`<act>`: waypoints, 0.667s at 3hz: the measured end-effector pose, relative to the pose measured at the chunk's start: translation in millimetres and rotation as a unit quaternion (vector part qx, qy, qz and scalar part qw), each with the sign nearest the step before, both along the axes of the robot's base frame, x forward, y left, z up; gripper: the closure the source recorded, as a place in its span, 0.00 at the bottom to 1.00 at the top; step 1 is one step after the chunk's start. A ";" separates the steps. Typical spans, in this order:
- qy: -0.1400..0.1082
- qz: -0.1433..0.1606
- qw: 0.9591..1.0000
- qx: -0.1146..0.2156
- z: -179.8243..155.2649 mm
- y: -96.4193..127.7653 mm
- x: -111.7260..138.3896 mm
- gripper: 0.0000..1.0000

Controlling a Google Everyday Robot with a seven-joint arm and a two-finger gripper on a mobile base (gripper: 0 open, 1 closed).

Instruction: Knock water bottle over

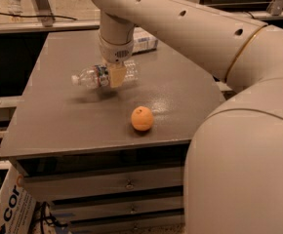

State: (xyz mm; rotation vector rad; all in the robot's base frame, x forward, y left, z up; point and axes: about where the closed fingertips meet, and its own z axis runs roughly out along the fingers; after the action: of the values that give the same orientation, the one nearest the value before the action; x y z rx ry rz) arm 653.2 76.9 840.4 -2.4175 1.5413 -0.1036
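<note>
The water bottle (93, 75) is clear ribbed plastic with a white cap and a narrow coloured label band. It is horizontal with its cap pointing left, over the left-centre of the grey tabletop (58, 116). A shadow lies on the table just below it, so it seems to be slightly above the surface. My gripper (116, 75) comes down from above and is opening around the bottle's middle. One tan finger (116, 76) shows in front of the bottle and the other is hidden behind it.
An orange (142, 118) sits near the table's front edge, to the right of the bottle. A white-and-blue package (145, 39) lies at the back behind my arm. My arm's big links (239, 145) fill the right side. Drawers (127, 184) are under the top, and a cardboard box (10, 208) stands at lower left.
</note>
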 end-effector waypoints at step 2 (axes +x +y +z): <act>0.004 0.007 1.000 -0.015 -7.1 -4.2 -2.4 0.00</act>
State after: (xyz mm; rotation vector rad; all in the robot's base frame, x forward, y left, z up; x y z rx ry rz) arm 650.8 72.8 833.3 -2.4547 1.5360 -0.1156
